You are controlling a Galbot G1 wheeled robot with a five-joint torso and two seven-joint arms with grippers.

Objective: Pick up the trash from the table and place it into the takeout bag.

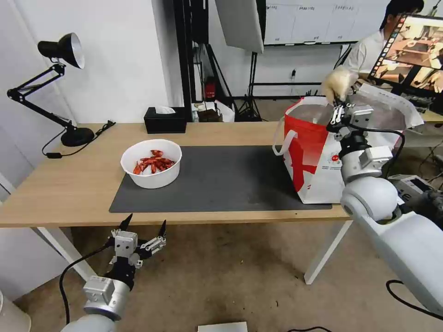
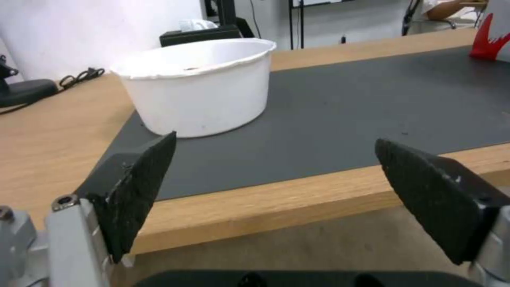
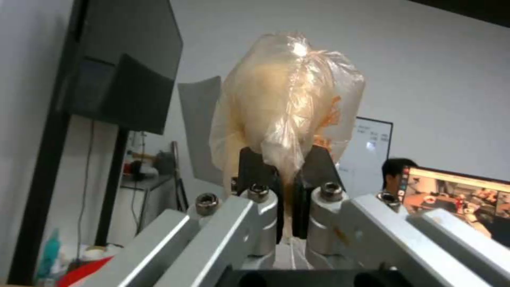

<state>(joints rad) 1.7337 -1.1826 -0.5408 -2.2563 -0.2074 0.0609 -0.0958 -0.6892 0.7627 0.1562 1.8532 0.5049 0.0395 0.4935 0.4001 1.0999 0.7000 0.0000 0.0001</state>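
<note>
Right claw (image 1: 338, 107) was raised over the open top of the large boxy red-and-white takeout bag with silver foil lining (image 1: 308, 152), clenched on a beige rounded lump wrapped in crinkled clear plastic film (image 1: 338, 83). In the right wrist view the black fingers (image 3: 254, 169) pinched the twisted lower end of the lump (image 3: 287, 103), which stood up above them. The lump was held in the air above the bag's far rim, touching neither bag nor surface.

The bag stood upright at the right end of the long light-wood surface on white legs (image 1: 64, 184), its base partly on the large dark grey mat (image 1: 221, 177), one white strap handle hanging on its left side.

The white round bowl holding red crayfish shells (image 1: 151, 163) sat on the left part of the mat, near its far-left corner, well apart from the bag.

Left claw (image 1: 143, 228) hung above table-top height in front of the surface's near edge, released, jaws spread wide, holding nothing. In the left wrist view its two black fingers (image 2: 135, 187) framed the bowl (image 2: 197, 87) and mat (image 2: 372, 99) beyond the edge.

A black rectangular tissue box (image 1: 164, 120) and a black desk lamp (image 1: 55, 87) stood along the far side of the surface.
</note>
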